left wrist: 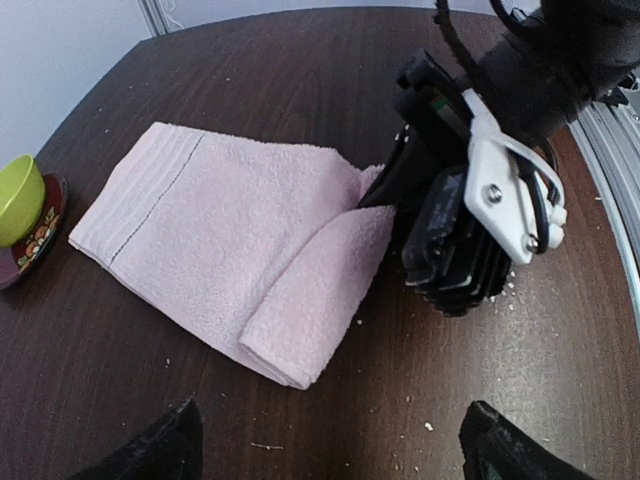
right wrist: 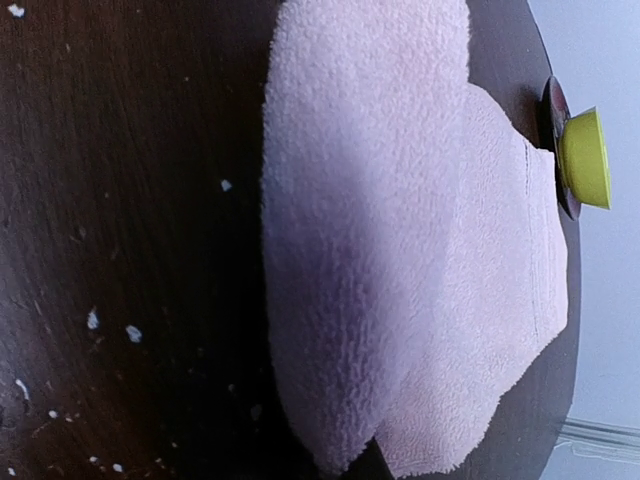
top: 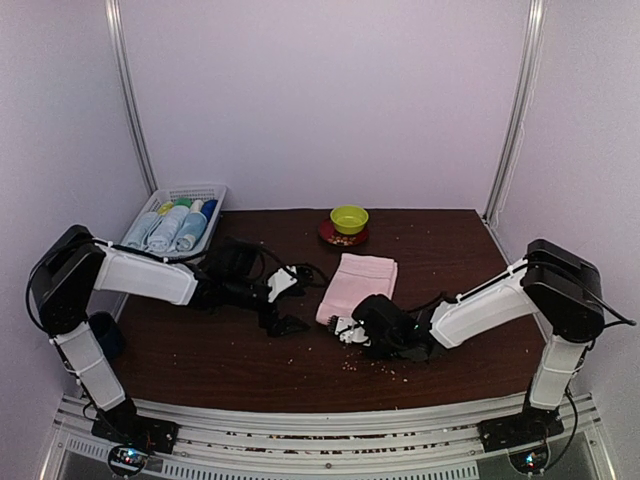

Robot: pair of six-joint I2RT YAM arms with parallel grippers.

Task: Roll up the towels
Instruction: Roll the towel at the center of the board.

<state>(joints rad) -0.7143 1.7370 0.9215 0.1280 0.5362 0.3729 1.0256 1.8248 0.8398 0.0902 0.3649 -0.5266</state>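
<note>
Crumbs [top: 385, 368] lie scattered on the near part of the dark table [top: 230, 360]. Just beyond them, the right gripper [top: 345, 328] sits at the near edge of the pink towel [top: 360, 280]. As far as the left wrist view shows, it is clenched on that edge, which is lifted and curled back over the flat part as the start of a roll. Its own camera shows cloth, bare table with crumbs, and a dark fingertip at the bottom edge. Left of the towel and apart from it, the left gripper [top: 293, 298] hovers with its jaws spread wide and nothing between them.

Several things could go wrong. Nothing pins the far end, so pushing the curl forward may slide the whole towel towards the bowl [top: 349, 218] rather than roll it. A pinch at one spot may also wind the roll crooked, or the fold may slip free and fall flat. Crumbs could be rolled in too.

By count there are one pink towel on the table, one yellow-green bowl on one dark saucer [top: 343, 237] at the far edge, and one white basket [top: 215, 190] far left. It holds three pale rolled towels [top: 166, 228] I can count, with coloured ends behind them that are unclear.
</note>
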